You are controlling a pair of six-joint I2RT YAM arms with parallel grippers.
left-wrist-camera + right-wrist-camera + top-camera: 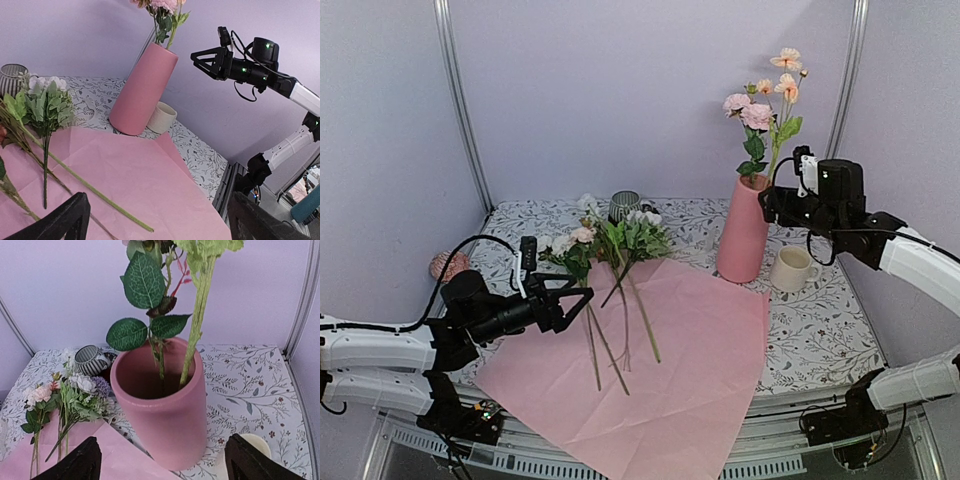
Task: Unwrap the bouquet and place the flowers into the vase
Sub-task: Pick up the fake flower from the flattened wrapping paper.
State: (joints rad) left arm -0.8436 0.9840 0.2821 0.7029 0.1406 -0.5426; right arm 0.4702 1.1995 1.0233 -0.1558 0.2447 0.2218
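On the tabletop the pink paper lies open and flat, so unwrapping looks done. Vase stands back right, just off the paper's far corner, with a few flowers in it. Loose flowers lie on the paper's far-left part, heads to the back, stems crossing toward the near edge. Roughly halfway, I'd say.

Risks from here:
- Stems overlap and lie flat on the paper. A pinch could take two at once, or catch paper with the stem and drag the sheet and everything on it.
- Vase is tall. A long stem swung in low, or a knock from the right arm, could tip it. Cup sits just beside it and would go too.
- Vase mouth is partly filled with leaves and stems, so a new stem may hang up on a leaf instead of dropping in.
- Right jaws sit close to the standing stems. Backing off on a bad line could snag a leaf and lift a flower out.

Jaws:
- Left jaws: spread wide, empty, well up over the paper's left side, tips above the loose stems, touching nothing I can see.
- Right jaws: spread wide, fingers at either side of the wrist view with only the vase between them, holding nothing. Hovering just right of the vase mouth, a little above it.
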